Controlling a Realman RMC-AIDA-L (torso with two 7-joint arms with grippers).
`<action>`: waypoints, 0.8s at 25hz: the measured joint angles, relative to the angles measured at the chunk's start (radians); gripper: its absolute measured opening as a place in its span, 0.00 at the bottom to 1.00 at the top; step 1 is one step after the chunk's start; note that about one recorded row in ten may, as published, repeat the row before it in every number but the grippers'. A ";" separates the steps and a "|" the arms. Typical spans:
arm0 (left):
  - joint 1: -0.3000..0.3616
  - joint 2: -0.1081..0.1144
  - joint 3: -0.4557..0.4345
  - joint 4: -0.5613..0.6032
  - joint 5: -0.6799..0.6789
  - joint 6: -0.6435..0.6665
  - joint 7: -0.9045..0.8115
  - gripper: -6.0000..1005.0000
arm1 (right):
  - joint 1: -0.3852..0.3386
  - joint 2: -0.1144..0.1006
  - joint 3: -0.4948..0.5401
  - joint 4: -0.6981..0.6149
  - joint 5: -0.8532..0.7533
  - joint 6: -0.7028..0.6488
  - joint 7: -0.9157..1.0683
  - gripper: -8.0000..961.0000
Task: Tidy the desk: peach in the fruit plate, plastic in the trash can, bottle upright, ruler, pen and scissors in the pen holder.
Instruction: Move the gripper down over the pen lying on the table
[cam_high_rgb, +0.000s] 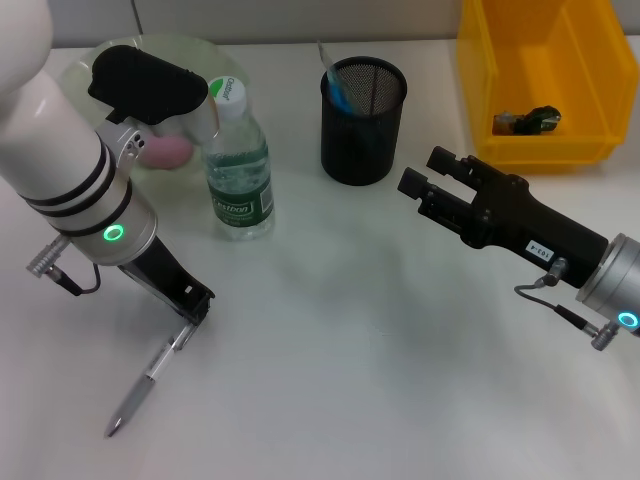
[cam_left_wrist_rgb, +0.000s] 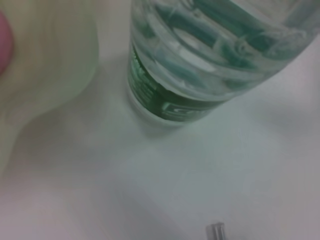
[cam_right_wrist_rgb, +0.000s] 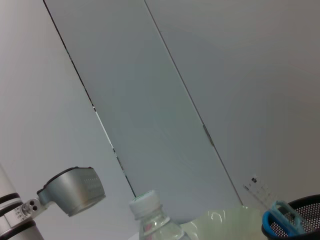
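Pen (cam_high_rgb: 143, 385): flat on desk (cam_high_rgb: 380, 350), front left, upper end pinched in left gripper (cam_high_rgb: 190, 318). Bottle (cam_high_rgb: 238, 165): upright beside fruit plate (cam_high_rgb: 85, 65) holding peach (cam_high_rgb: 165, 150). Pen holder (cam_high_rgb: 362, 120): upright, contains scissors (cam_high_rgb: 337, 88). Right gripper (cam_high_rgb: 428, 180): fingers apart, empty, near yellow bin (cam_high_rgb: 590, 150).

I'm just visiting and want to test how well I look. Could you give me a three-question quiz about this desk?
1. True or false: the bottle stands upright.
2. What lies on the table at the left gripper? A) pen B) ruler C) peach
3. Which container holds the blue-handled scissors?

Key: 1 true. 2 A, the pen. 3 the black mesh pen holder.
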 joint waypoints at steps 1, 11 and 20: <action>-0.001 0.000 0.001 0.000 0.000 0.001 0.000 0.16 | 0.000 0.000 0.000 0.000 0.000 0.000 0.000 0.72; -0.008 0.000 -0.003 0.015 -0.007 0.033 0.013 0.21 | 0.003 0.000 0.000 0.000 0.000 0.004 0.000 0.72; -0.017 0.000 0.000 0.005 -0.003 0.036 0.007 0.45 | 0.003 0.000 0.000 0.000 0.000 0.014 0.000 0.72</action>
